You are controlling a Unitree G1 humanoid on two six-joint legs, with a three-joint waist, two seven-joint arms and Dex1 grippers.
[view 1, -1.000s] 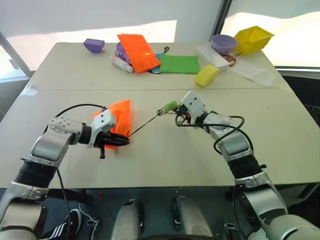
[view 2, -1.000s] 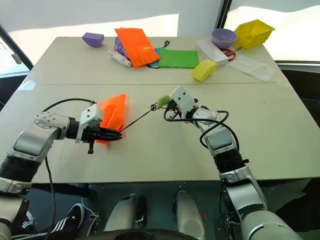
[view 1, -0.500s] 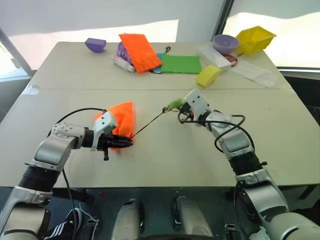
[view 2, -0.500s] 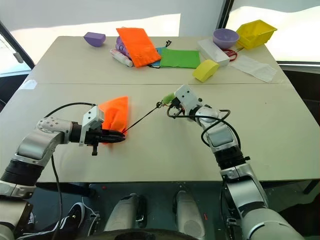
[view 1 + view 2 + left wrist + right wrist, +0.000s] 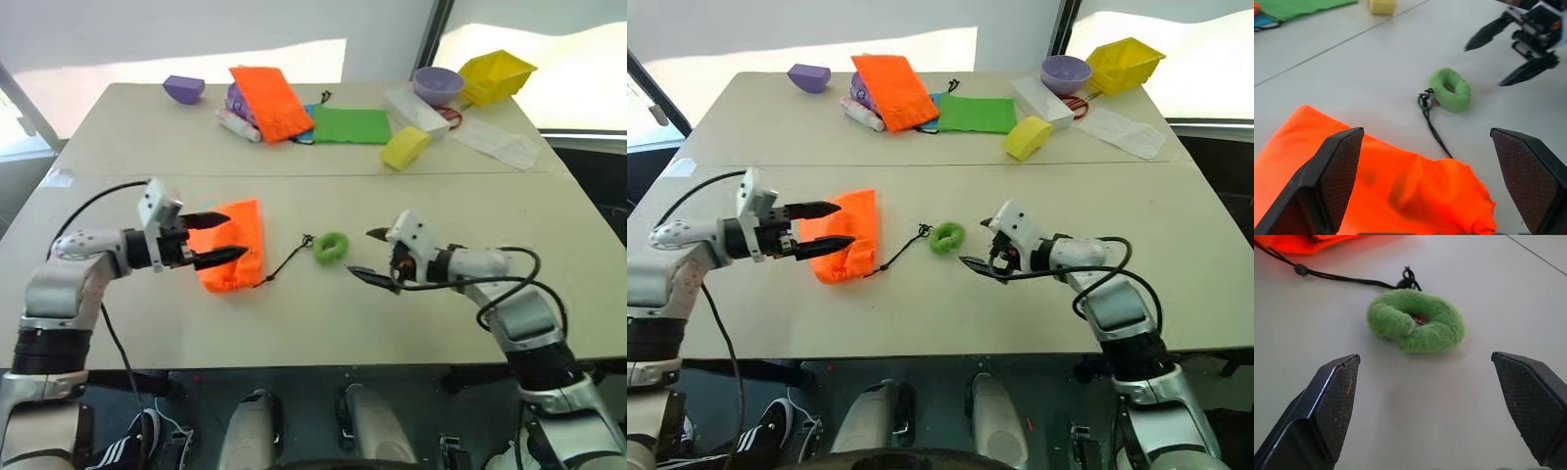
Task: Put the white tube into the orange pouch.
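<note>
I see the pouch (image 5: 231,246) lying flat on the near table with its mouth cinched and a bulge inside, so I judge the tube is in. Both end effectors are released: left (image 5: 217,238) over the pouch, right (image 5: 373,256) just right of the ring (image 5: 331,247).

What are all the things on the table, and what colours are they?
orange pouch: 1, near left, cord to green ring
second orange pouch: 1, far side
white tube: 1, beside it
green cloth: 1, far middle
purple bowls: 2, far left and far right
yellow bin: 1, far right
yellow sponge: 1
white box: 1
left gripper: open, over pouch
right gripper: open, beside ring
</note>
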